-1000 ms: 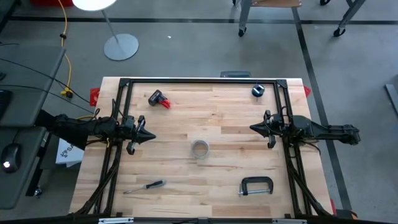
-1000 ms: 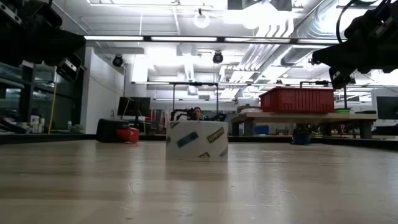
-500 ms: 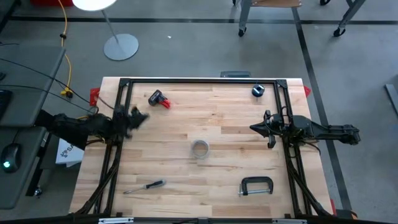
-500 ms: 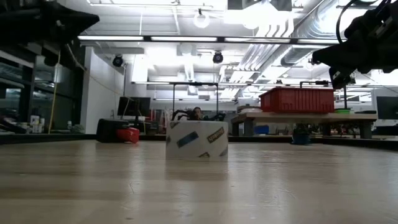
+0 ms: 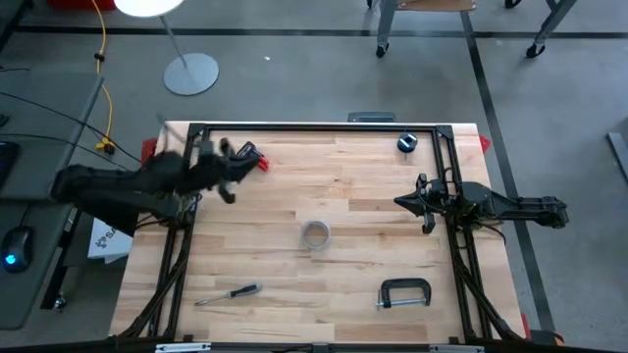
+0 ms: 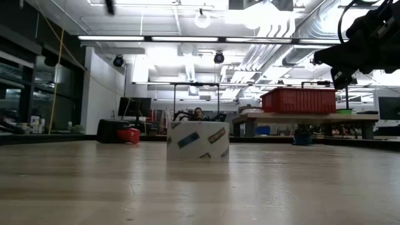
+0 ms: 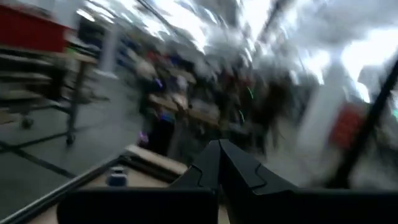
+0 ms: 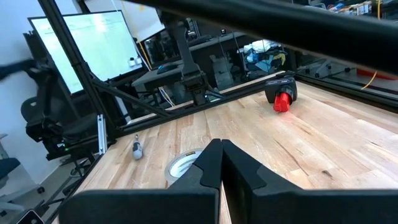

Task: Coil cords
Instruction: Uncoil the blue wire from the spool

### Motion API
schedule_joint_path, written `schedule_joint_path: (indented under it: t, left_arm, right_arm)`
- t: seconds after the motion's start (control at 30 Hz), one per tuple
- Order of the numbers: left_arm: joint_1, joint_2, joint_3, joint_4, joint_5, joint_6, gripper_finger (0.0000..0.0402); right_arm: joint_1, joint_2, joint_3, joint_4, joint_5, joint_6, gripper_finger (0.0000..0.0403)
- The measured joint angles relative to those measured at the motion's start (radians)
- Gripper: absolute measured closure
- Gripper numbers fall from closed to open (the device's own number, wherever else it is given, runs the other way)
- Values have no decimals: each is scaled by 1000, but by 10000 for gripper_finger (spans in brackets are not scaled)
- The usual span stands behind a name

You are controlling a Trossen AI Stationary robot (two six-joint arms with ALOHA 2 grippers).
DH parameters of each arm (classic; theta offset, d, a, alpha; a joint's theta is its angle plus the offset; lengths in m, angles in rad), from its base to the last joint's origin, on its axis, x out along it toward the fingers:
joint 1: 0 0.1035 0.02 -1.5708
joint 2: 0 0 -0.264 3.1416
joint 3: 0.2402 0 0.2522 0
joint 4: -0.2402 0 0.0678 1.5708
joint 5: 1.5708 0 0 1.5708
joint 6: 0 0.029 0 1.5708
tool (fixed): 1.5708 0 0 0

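Observation:
The cords are in view from above. My left gripper (image 5: 234, 167) is shut and empty, raised high above the table's far left part, close to a red-and-black tool (image 5: 261, 164) as seen from above; its wrist view shows the shut fingers (image 7: 219, 149) against a blurred room. My right gripper (image 5: 397, 203) is shut and empty, held level over the table's right side, pointing toward the table's middle (image 8: 221, 146).
A roll of tape (image 5: 315, 233) stands mid-table. A screwdriver (image 5: 228, 293) lies near the front left, a C-clamp (image 5: 404, 293) near the front right, a black round thing (image 5: 407, 143) at the far right. A black frame (image 5: 314, 127) runs along the table's edges.
My left arm has swung up fast from its level rest and toward the table's far edge, leaving the low view. Its gripper has tipped upward and stays shut. The right arm has kept still.

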Motion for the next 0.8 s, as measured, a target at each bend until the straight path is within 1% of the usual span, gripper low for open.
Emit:
schedule_joint_path:
  t: [0.07,0.1,0.13,0.17,0.2,0.27,0.37,0.4,0.43,0.47,0.53,0.6,0.63,0.7,0.73,0.77,0.8]
  left_arm:
    - [26,78,127,-98,122,26,401]
    - [35,111,183,-133,161,37,401]
    - [41,138,228,-161,188,59,401]
    - [44,166,262,-186,194,87,401]
    - [48,189,287,-196,183,122,401]
    - [61,234,330,-217,106,135,401]
    - [103,254,370,-295,-103,-10,401]
    - [120,251,375,-321,-149,-76,401]
    - [138,246,375,-354,-176,-142,401]
    - [158,241,373,-385,-181,-192,401]
    - [193,237,373,-429,-164,-252,401]
    - [231,237,372,-440,-119,-267,401]
    - [253,237,372,-437,-99,-267,401]
    - [304,240,373,-428,-59,-267,401]
    - [333,242,373,-426,-32,-268,401]
    - [366,244,373,-429,-1,-270,401]
    - [402,251,373,-428,34,-269,401]
  right_arm:
    - [0,0,0,0,0,0,402]
    - [0,0,0,0,0,0,402]
    - [0,0,0,0,0,0,402]
    - [0,0,0,0,0,0,402]
    - [0,0,0,0,0,0,402]
    - [0,0,0,0,0,0,402]
    - [-2,0,0,0,0,0,402]
    - [-4,0,0,0,0,0,402]
    - [-4,0,0,0,1,0,402]
    - [-4,0,0,1,5,0,402]
    - [-4,0,0,21,30,5,402]
    - [-3,0,0,115,65,83,402]
    - [-3,2,0,202,108,146,402]
    - [-4,16,0,420,243,248,402]
    - [-4,28,0,553,318,250,402]
    - [-4,47,0,688,374,207,402]
    - [-5,72,2,818,397,133,402]
